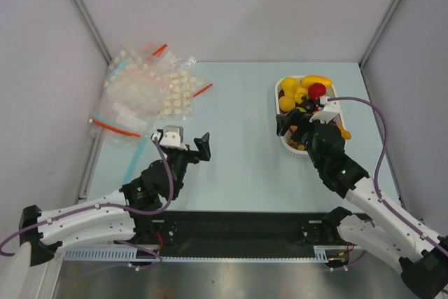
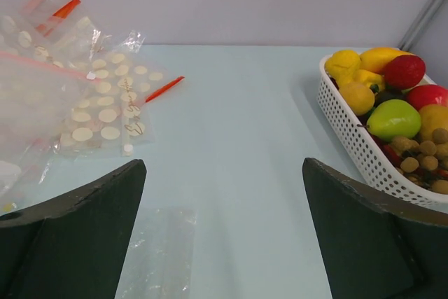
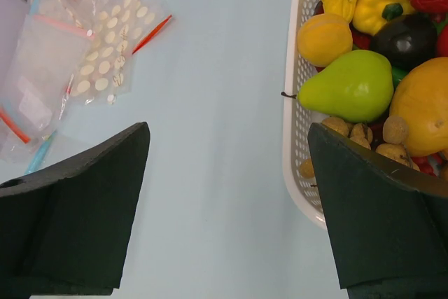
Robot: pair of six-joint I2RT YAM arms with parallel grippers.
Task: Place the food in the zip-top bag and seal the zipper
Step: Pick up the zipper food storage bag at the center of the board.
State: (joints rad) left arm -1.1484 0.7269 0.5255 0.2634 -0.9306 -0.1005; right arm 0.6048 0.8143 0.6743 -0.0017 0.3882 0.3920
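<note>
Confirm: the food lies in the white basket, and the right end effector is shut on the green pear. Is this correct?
No. The right end effector is open and empty; the right wrist view shows the green pear lying in the white basket.

Left arm (image 1: 98,218): elbow bent, forearm reaching forward and inward.
Left gripper (image 1: 187,143): jaws spread wide, nothing between.
Right arm (image 1: 371,197): stretched forward, angled inward.
Right gripper (image 1: 295,121): jaws spread wide, nothing between.
</note>
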